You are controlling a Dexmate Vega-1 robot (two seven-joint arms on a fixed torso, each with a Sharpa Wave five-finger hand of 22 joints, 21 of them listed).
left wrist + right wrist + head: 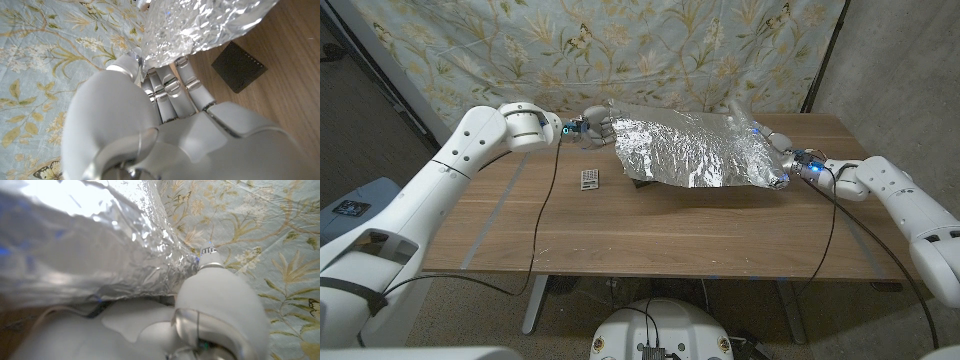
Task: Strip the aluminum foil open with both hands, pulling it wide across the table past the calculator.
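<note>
1. Left hand (588, 127): one. Held above the table's far left part, fingers (172, 92) closed on the left edge of the aluminum foil (690, 147). In the left wrist view the fingers run up into the crinkled sheet, with the thumb pressing from the side. The grip likely serves as an anchor for the pull.

2. Right hand (778, 160): one. Raised over the far right of the table, gripping the foil's right edge; the right wrist view shows the sheet gathered over the hand (215, 305). Which fingers pinch it I cannot tell, as foil covers them.

3. Aluminum foil: one sheet, crumpled and shiny, hanging between the two hands above the table, apparently clear of the surface. Its upper edge is the more taut, while the lower edge sags toward the right hand. It is already drawn wide, so the task looks near its end.

4. Calculator (591, 179): one, small, lying on the wood just below and beside the foil's left end, untouched by either hand. It serves as the marker the foil must be pulled past.

5. Dark flat object (238, 66): one, lying on the table under the foil's lower left edge; what it is cannot be told.

6. Wooden table (650, 235): one, bearing items 4 and 5.

7. Floral curtain (520, 50): one, hanging as backdrop behind the table.
</note>
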